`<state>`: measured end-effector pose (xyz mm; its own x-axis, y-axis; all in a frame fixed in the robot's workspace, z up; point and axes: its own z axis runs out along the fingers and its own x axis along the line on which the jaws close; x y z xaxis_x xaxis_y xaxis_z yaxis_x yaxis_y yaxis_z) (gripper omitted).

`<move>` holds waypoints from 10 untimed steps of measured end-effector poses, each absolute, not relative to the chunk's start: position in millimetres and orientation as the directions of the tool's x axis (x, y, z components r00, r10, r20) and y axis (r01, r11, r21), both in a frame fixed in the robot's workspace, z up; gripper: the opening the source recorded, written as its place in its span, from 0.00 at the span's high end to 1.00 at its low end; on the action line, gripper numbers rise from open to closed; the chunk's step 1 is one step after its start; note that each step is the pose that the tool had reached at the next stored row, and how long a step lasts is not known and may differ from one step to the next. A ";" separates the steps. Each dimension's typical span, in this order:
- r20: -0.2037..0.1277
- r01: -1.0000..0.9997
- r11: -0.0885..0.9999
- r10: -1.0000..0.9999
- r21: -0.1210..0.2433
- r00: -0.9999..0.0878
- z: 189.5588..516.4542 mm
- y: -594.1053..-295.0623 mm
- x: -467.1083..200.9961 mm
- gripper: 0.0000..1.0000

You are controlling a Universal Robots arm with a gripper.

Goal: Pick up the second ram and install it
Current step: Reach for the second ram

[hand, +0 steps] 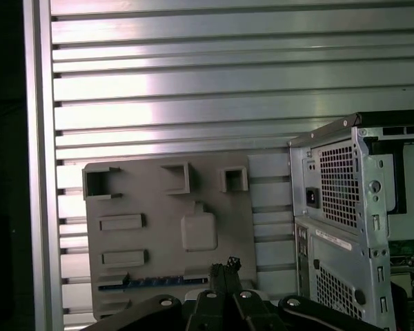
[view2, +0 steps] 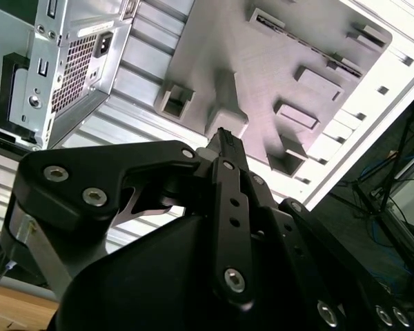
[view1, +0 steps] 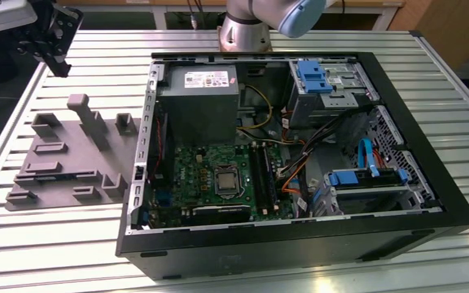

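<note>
My gripper [view1: 59, 68] hangs above the far corner of the grey fixture plate [view1: 63, 165], at the exterior view's left, well away from the open computer case [view1: 300, 232]. In both wrist views its black fingers [view2: 224, 141] are pressed together with nothing between them. In the first wrist view, a thin blue-green strip with dark chips, the second ram [hand: 162, 281], stands on edge in a slot of the fixture plate [hand: 145, 241], well below my gripper [hand: 224, 265]. The green motherboard [view1: 210, 177] with its long black slots [view1: 261, 174] lies inside the case.
The case holds a grey power supply [view1: 198, 97], blue drive brackets [view1: 312, 76] and loose cables [view1: 300, 177]. Raised blocks and a tall post [view1: 83, 113] stand on the fixture plate. The slatted metal table [view1: 55, 256] ends near the fixture at the exterior view's left.
</note>
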<state>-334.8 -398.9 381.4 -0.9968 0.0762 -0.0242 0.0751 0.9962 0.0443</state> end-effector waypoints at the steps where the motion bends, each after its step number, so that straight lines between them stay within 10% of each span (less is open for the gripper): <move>1: -0.024 0.075 0.996 0.076 0.044 -0.997 381.4 -398.9 -335.6 0.89; 10: -0.024 0.075 0.996 0.076 0.044 -0.997 380.9 -398.9 -345.1 0.89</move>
<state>-345.1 -398.9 380.9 -0.9968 0.0763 -0.0242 0.0752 0.9962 0.0444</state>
